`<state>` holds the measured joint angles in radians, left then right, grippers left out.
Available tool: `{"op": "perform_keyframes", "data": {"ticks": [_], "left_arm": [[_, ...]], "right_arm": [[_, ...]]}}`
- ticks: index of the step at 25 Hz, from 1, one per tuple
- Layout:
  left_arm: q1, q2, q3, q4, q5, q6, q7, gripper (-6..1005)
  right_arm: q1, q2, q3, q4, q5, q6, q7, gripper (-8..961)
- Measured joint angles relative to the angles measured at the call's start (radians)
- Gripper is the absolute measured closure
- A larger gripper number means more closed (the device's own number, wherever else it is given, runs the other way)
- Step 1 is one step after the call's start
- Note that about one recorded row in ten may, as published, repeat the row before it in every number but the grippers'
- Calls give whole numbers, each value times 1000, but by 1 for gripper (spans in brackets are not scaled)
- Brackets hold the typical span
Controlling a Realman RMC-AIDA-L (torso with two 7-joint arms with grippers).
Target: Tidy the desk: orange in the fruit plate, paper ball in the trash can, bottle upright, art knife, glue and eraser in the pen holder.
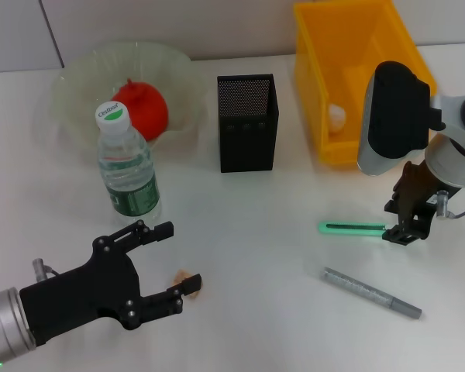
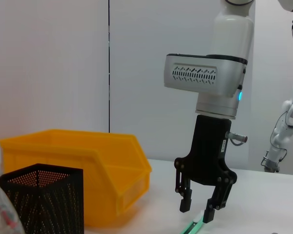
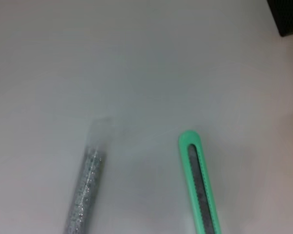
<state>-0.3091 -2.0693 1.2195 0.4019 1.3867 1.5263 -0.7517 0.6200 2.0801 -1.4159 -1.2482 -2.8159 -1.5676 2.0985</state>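
Note:
The green art knife point(image 1: 353, 228) lies flat on the table, and my right gripper point(image 1: 404, 230) hangs open just over its right end; the left wrist view shows those fingers point(image 2: 186, 199) apart above the knife point(image 2: 191, 227). A silver glitter glue stick point(image 1: 370, 293) lies nearer me, beside the knife point(image 3: 200, 190) and glue point(image 3: 85, 190) in the right wrist view. My left gripper point(image 1: 180, 257) is open at the front left, with the small tan eraser point(image 1: 186, 277) by its near fingertip. The bottle point(image 1: 129, 164) stands upright. The orange point(image 1: 142, 108) sits in the fruit plate point(image 1: 77, 89). A paper ball point(image 1: 337, 116) lies in the yellow trash can point(image 1: 318, 70).
The black mesh pen holder point(image 1: 248, 122) stands at the back centre between the fruit plate and the trash can. A wall rises behind the table.

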Motion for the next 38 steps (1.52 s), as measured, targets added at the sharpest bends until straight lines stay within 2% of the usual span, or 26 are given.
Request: {"op": "perform_keyframes", "data": {"ticks": [5, 19, 24, 35, 38], "left_arm": [[-1, 0, 0, 0, 0, 0, 0, 187], [1, 0, 0, 0, 0, 0, -9, 187], [0, 0, 0, 0, 0, 1, -9, 187], [1, 0, 0, 0, 0, 5, -9, 187], [1, 0, 0, 0, -1, 5, -9, 187]], "right_arm": [[1, 0, 0, 20, 0, 18, -3, 511], [25, 2, 1, 80, 7, 38, -12, 537], [26, 2, 1, 90, 6, 47, -12, 683], [28, 2, 0, 111, 2, 61, -12, 679], [35, 0, 0, 124, 2, 62, -13, 714]]}}
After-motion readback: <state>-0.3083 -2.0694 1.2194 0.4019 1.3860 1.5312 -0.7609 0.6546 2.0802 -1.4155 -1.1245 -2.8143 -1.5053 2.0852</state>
